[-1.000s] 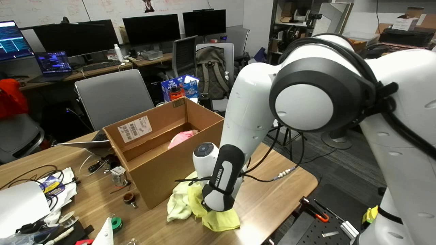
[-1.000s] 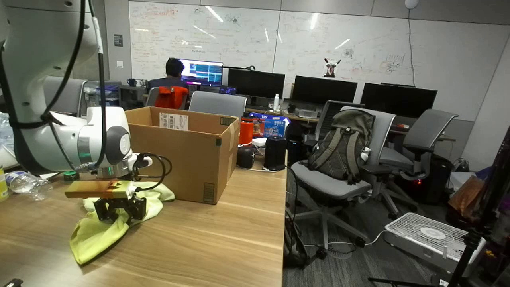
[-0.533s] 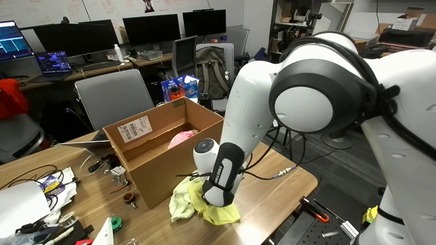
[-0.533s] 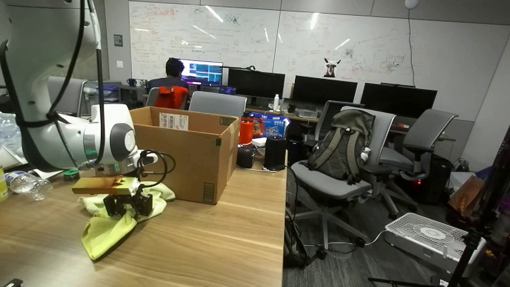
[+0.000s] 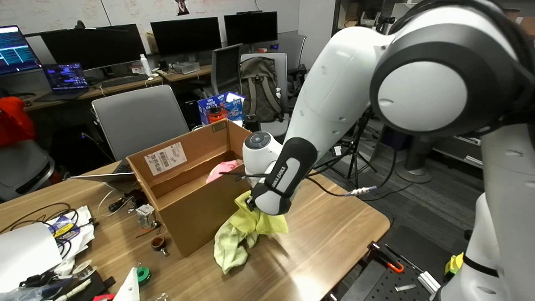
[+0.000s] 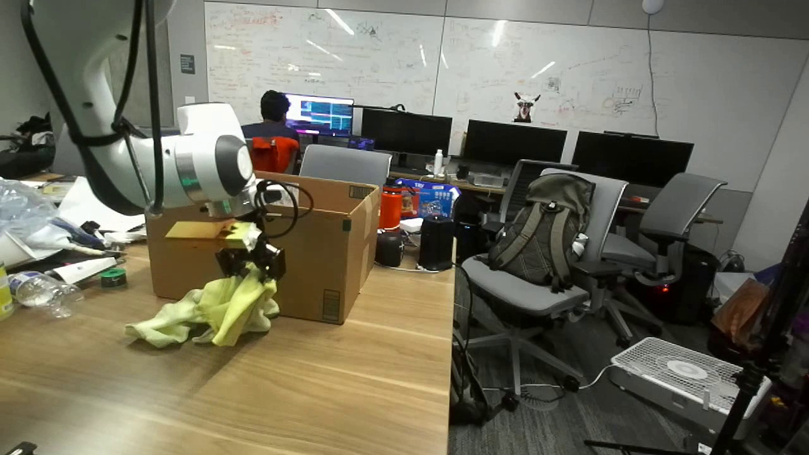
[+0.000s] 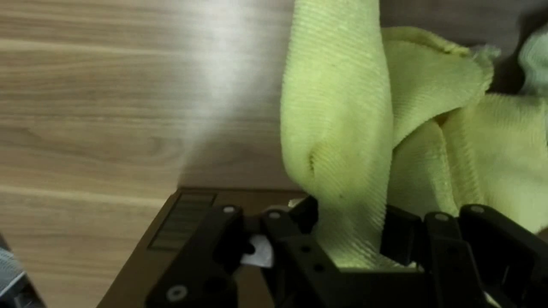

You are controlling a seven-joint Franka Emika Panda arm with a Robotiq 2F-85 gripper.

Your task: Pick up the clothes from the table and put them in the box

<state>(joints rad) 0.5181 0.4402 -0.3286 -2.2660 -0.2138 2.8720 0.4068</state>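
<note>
Table (image 6: 354, 379) below, claw (image 7: 351, 226) downward.

Scribbled whiteboard (image 6: 480, 82), gray chairs (image 5: 140, 119), dark carpet (image 6: 537, 433)

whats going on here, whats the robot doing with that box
A robot arm has its claw shut on a yellow cloth, held up just outside the box. Paler folds hang below it and seem to reach the table; whether they are a second piece, I can't tell. A pink cloth is already in the box. The job is moving clothes from table to box, and the yellow one isn't in yet.
</note>
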